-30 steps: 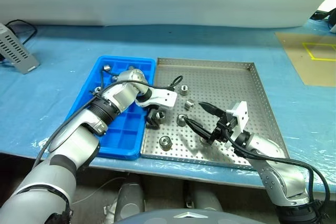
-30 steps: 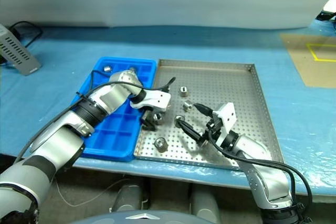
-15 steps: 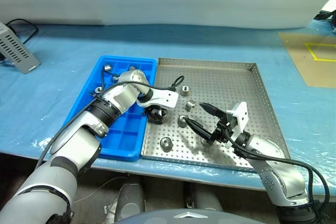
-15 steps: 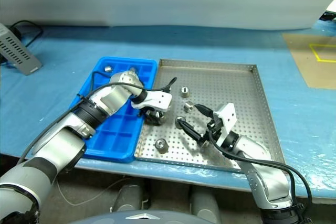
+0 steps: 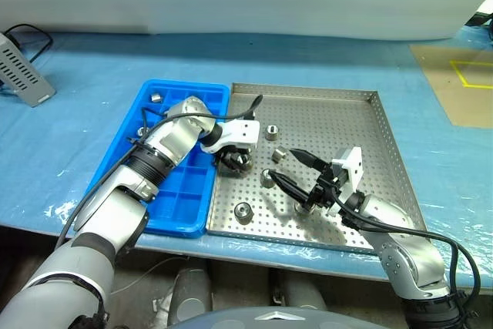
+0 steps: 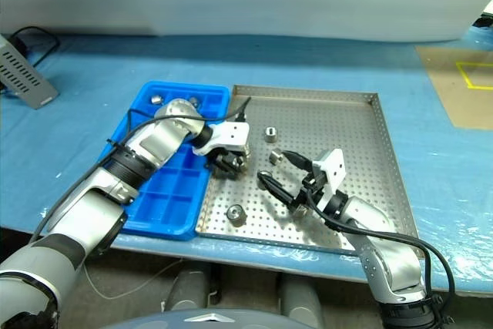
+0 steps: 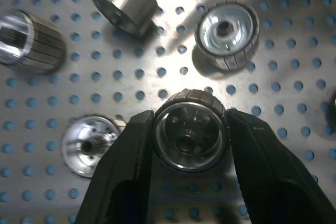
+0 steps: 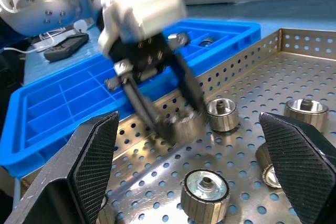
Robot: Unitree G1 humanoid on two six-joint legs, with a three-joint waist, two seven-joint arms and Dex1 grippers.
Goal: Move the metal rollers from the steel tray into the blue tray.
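My left gripper (image 5: 233, 161) is shut on one of the metal rollers (image 7: 190, 136), a ribbed silver ring with a central hole. It holds the roller just above the perforated floor near the left rim of the steel tray (image 5: 339, 125). Loose rollers lie on that floor: one (image 5: 271, 130) farther back, one (image 5: 279, 155) beside it, one (image 5: 243, 210) near the front rim. The blue tray (image 5: 177, 198) adjoins the steel tray on the left, with a few rollers (image 6: 176, 102) in its far compartments. My right gripper (image 5: 283, 166) stands open over the steel tray's middle, pointing towards the left gripper.
Both trays rest on a table under a blue cover. A grey vented box (image 5: 19, 75) with a cable sits at the far left. A brown board with yellow tape (image 5: 462, 86) lies at the far right. A black cable (image 5: 246, 105) loops from the left wrist.
My left gripper has shut on a roller and lifted it slightly off the steel tray's floor, with the wrist turning. The right arm has not moved.
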